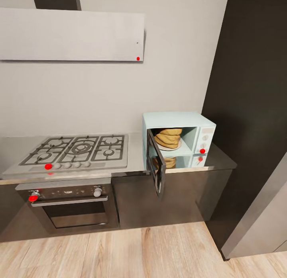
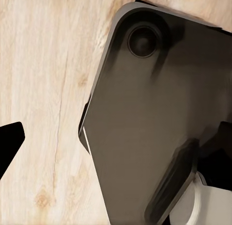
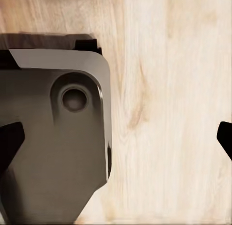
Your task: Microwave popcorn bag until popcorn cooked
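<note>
The pale mint-blue microwave (image 1: 201,128) stands on the grey countertop (image 1: 217,161) at its right end. Its dark glass door (image 1: 156,168) is swung wide open toward me. Inside the cavity sits the tan ridged popcorn bag (image 1: 169,137), leaning a little on the turntable plate; its reflection shows on the countertop below. My left gripper (image 2: 116,142) hangs open over the wooden floor and my own dark base, nothing between its black fingertips (image 2: 10,142). My right gripper (image 3: 118,140) is also open and empty, with fingertips (image 3: 9,142) wide apart above floor and base.
A grey gas hob (image 1: 77,150) with black grates lies left of the microwave, above a steel oven (image 1: 71,206) with grey knobs. A range hood (image 1: 71,35) hangs on the wall. A tall dark cabinet (image 1: 251,91) rises at the right. Wooden floor (image 1: 139,254) lies before the cabinets.
</note>
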Available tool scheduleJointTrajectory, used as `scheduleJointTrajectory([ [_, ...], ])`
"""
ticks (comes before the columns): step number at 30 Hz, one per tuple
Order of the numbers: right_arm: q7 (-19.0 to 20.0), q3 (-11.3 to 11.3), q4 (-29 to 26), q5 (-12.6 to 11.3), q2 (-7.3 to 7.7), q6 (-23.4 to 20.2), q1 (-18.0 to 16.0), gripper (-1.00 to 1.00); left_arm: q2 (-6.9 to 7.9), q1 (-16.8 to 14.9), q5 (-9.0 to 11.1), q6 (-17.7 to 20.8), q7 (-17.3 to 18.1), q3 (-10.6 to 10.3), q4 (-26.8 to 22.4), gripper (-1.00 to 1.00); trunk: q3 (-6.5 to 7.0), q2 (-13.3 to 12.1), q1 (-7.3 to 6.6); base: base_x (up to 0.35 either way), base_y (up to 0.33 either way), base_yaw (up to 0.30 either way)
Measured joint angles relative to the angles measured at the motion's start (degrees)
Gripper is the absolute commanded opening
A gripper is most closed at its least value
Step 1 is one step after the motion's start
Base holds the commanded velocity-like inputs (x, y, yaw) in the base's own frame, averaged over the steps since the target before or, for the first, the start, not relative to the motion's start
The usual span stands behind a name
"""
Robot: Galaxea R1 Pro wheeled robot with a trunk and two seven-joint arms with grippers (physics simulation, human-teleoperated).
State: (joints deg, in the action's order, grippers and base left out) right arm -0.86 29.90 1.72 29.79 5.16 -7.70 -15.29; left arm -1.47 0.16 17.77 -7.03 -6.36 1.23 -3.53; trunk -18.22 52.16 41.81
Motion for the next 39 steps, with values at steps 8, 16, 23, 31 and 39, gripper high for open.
scheduleJointTrajectory([
  [8,-0.37,-0.03,0.08,0.25,-0.08,1.75,1.38,1.00,-0.02,0.00,-0.07,-0.01,0.00,-0.06,0.00,1.00,0.00,0.00,0.00,0.000,0.000,0.000],
  [16,-0.26,-0.21,0.08,0.37,0.16,4.17,1.39,1.00,-0.01,0.00,-0.09,0.01,0.00,-0.06,0.09,1.00,0.00,0.00,0.00,0.000,0.000,0.177],
  [23,-0.25,-0.29,0.08,0.37,0.18,4.25,1.39,1.00,-0.02,0.00,-0.09,0.01,0.00,-0.09,0.09,1.00,0.00,0.00,0.00,0.000,0.000,0.274],
  [31,-0.26,-0.28,0.08,0.34,0.11,4.43,1.39,1.00,0.00,0.00,-0.32,0.01,0.09,-0.08,0.09,1.00,0.00,0.00,0.00,0.000,0.000,0.239],
  [39,-0.26,-0.22,0.03,0.28,0.39,4.43,1.39,1.00,-0.01,0.00,-0.35,0.01,0.39,-0.12,0.09,1.00,0.00,0.00,0.00,0.000,0.000,0.016],
])
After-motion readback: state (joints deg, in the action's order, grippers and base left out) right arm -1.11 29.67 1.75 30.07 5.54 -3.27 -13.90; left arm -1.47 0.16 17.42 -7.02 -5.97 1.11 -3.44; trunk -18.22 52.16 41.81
